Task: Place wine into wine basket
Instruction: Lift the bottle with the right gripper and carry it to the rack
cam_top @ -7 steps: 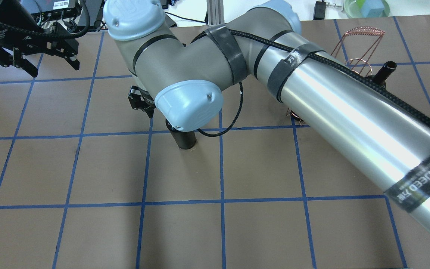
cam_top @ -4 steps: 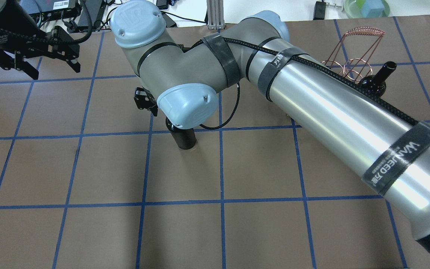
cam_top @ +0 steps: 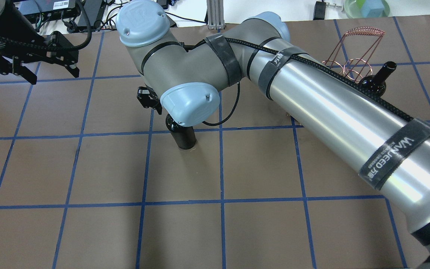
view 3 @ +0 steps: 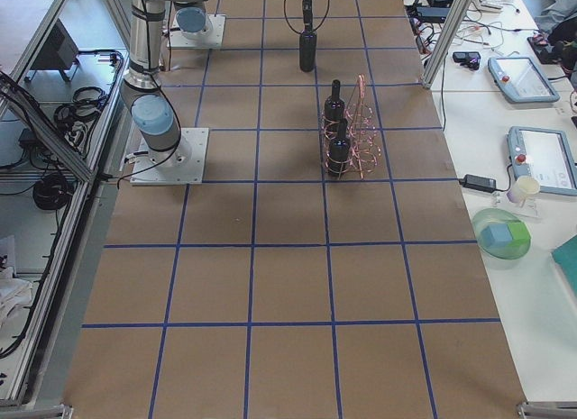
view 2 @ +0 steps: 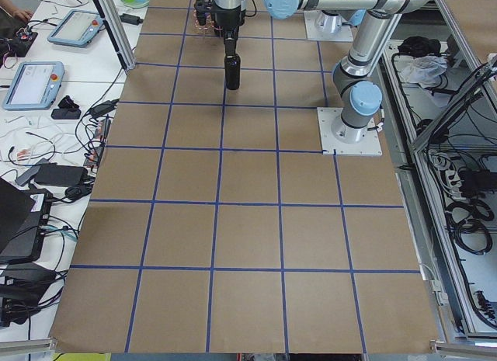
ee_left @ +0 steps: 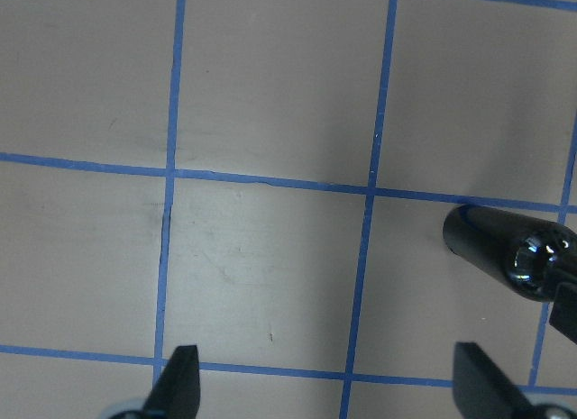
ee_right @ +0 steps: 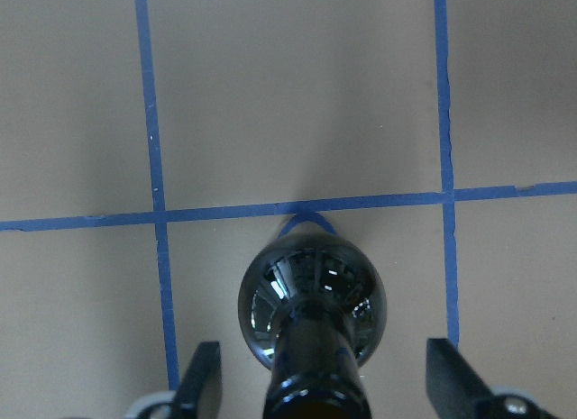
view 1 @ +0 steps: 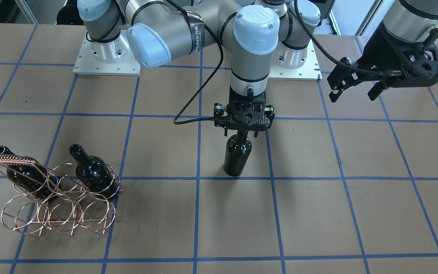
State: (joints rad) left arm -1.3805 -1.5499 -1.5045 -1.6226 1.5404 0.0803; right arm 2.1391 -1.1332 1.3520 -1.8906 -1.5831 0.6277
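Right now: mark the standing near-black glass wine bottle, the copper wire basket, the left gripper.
standing wine bottle (view 1: 237, 160), front-facing view, body.
copper wire basket (view 1: 13, 160), front-facing view, braided handle top.
left gripper (view 1: 352, 98), front-facing view, between fingertips.

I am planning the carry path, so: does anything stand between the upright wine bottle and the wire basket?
Nothing visible does. Only bare table lies between the wine and the wine basket. The right gripper is open around the bottle's neck, with nothing between them. Two other bottles already fill basket rings.
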